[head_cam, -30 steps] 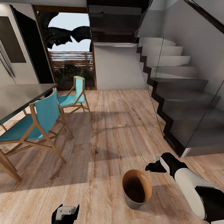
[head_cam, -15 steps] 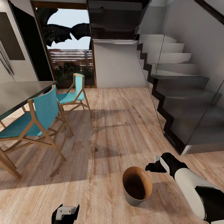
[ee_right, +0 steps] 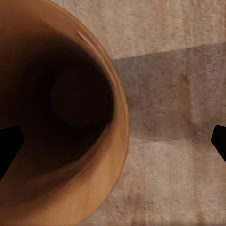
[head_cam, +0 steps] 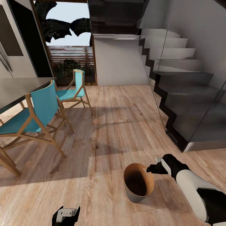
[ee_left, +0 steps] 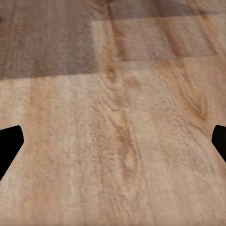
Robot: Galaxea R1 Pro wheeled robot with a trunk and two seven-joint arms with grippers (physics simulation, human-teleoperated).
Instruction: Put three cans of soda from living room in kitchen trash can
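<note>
On the light wood floor (head_cam: 113, 125), near the bottom of the head view, stands the small round tapered bin, grey outside and copper-brown inside (head_cam: 138, 183), upright. The right pincer (head_cam: 153, 169) hangs just beside its rim, above the edge, fingers spread wide and holding nothing. The right wrist view looks down into the dark inside of the bin (ee_right: 56, 117). The left pincer (head_cam: 66, 215) is low over bare floor, also spread apart. Two turquoise wooden chairs (head_cam: 40, 116) stand by a dark surface (head_cam: 22, 88), at the left, and a grey staircase (head_cam: 182, 84) rises at the right.
</note>
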